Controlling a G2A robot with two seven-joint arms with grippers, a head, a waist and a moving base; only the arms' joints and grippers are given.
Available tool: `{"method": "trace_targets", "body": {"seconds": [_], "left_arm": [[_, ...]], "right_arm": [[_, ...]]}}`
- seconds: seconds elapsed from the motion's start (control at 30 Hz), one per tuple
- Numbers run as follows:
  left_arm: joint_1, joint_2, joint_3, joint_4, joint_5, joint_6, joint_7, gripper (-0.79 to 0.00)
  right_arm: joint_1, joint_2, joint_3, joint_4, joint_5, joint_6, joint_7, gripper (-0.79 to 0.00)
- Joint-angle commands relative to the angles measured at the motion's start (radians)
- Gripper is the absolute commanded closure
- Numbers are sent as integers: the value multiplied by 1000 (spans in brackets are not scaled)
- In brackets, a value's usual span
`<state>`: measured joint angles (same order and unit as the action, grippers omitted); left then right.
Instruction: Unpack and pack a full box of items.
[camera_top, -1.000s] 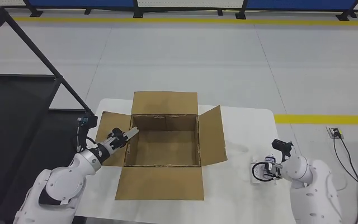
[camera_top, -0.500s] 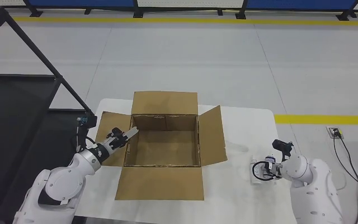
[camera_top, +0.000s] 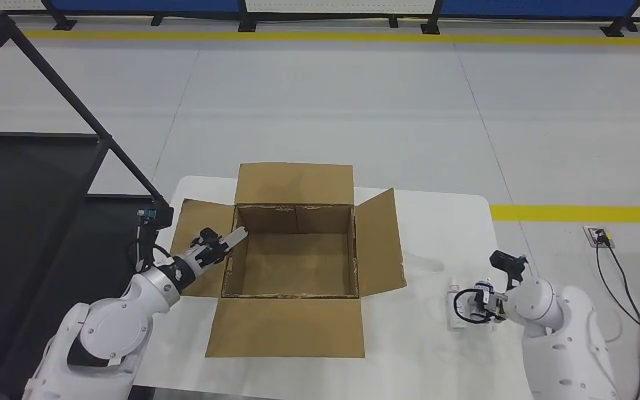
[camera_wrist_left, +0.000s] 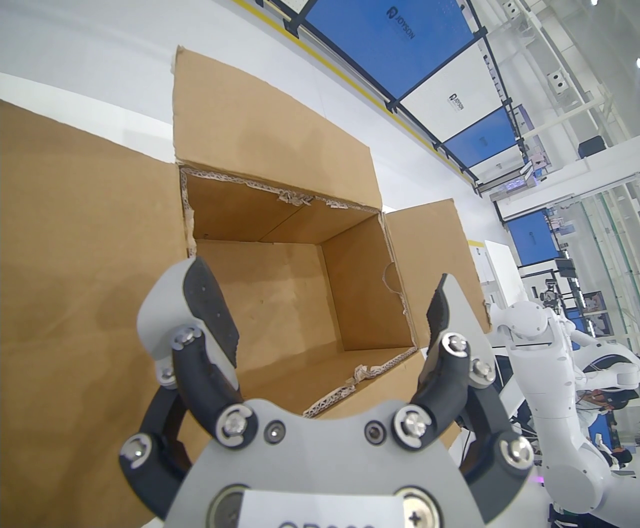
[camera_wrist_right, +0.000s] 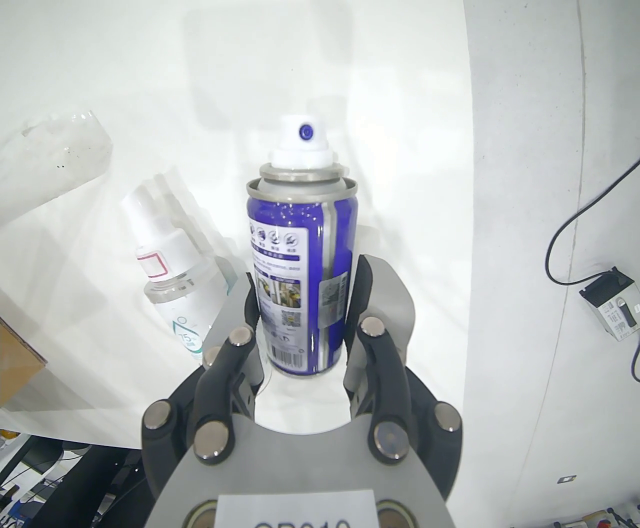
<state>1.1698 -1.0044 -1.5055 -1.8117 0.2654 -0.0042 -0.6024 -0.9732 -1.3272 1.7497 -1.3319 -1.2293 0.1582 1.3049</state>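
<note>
White tabletop (camera_top: 440, 225) carrying open brown cardboard box (camera_top: 295, 185); left gripper (camera_wrist_left: 320, 280) spread above its flap; right gripper (camera_wrist_right: 305, 285) opening around blue metal spray can (camera_wrist_right: 300, 235) lying on its side beside clear plastic bottle (camera_wrist_right: 175, 285).

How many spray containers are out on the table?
2. A blue spray can lies between the right gripper's fingers; a clear spray bottle lies beside it. Others may be hidden.
</note>
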Motion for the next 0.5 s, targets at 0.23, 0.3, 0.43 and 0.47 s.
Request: {"method": "trace_targets", "body": {"seconds": [0.23,0.3,0.43,0.47], "left_arm": [[9,0,-2,-4,1,-2,2,-785],[12,-1,-1,-7,0,-3,2,-785],[16,-1,-3,-15,2,-4,4,-785],[17,-1,-4,-19,1,-7,4,-785]], "right_arm": [[-16,8,4,-7,38,6,-26,-465],[-29,10,13,-22,57,16,-47,-477],[-65,12,40,-83,122,35,-92,-557],[-79,12,49,-104,144,36,-105,-634]]}}
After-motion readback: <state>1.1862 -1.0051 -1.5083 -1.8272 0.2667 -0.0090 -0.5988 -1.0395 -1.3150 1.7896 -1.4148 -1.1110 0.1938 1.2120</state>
